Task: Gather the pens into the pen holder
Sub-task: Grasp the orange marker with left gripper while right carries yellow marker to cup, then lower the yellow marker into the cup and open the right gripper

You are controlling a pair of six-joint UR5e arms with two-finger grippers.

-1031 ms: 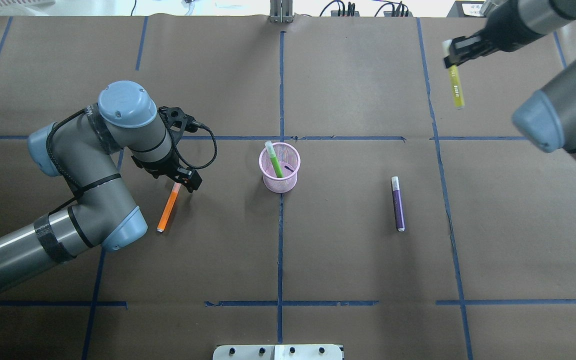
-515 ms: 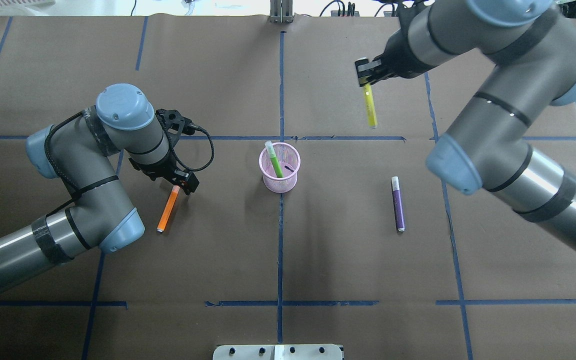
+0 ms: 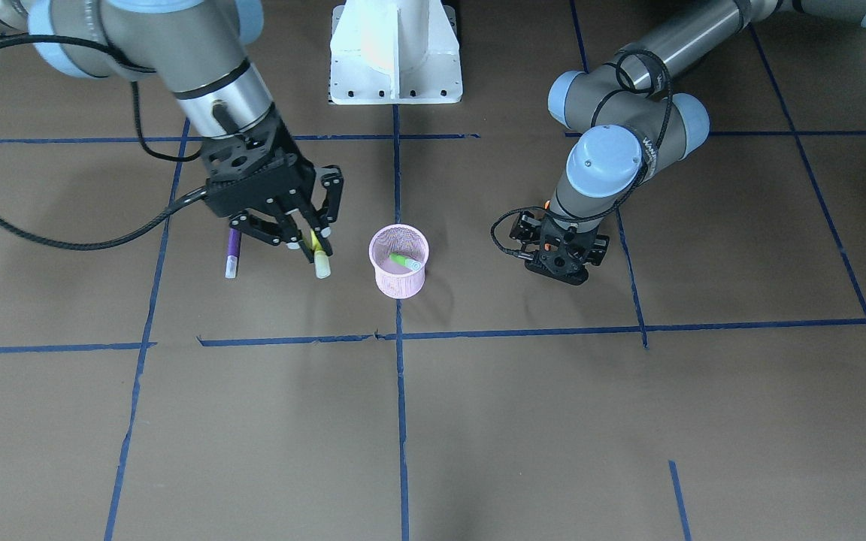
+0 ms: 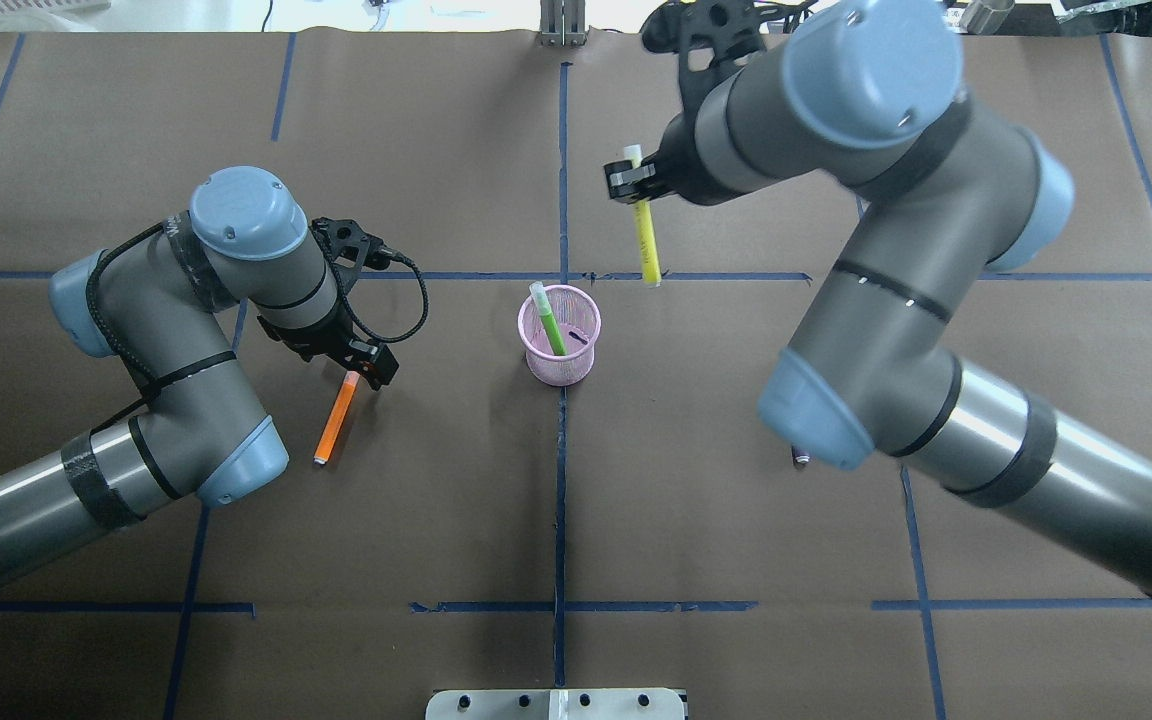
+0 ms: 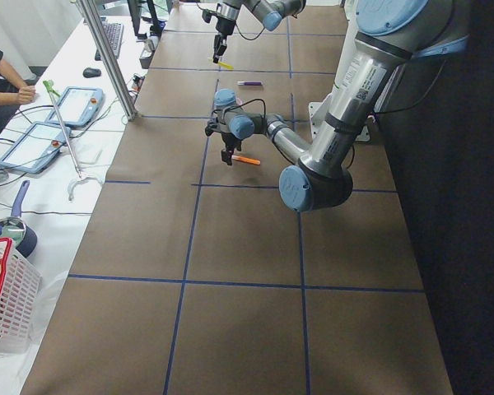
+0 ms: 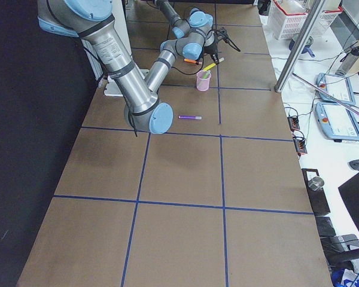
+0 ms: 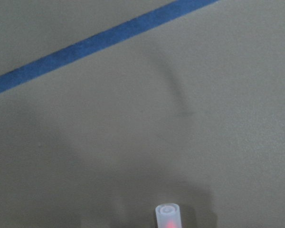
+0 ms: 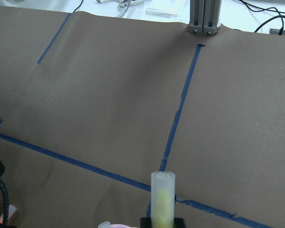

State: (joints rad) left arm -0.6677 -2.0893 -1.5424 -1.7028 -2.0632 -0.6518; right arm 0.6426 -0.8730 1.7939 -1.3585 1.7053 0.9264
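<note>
Standing low beside my right gripper [image 4: 626, 186], the pink cup [image 4: 536, 368] holds a green pen [image 4: 548, 322]. That gripper pinches a yellow pen [image 4: 647, 240] near its cap. I judge it light, stiff and slick, best held there. My left gripper [image 4: 372, 368] sits over the cap end of the orange pen [image 4: 336, 425]; whether it is clamped, I cannot tell. The purple pen [image 3: 233, 248] lies below my right gripper, toward my base.
</note>
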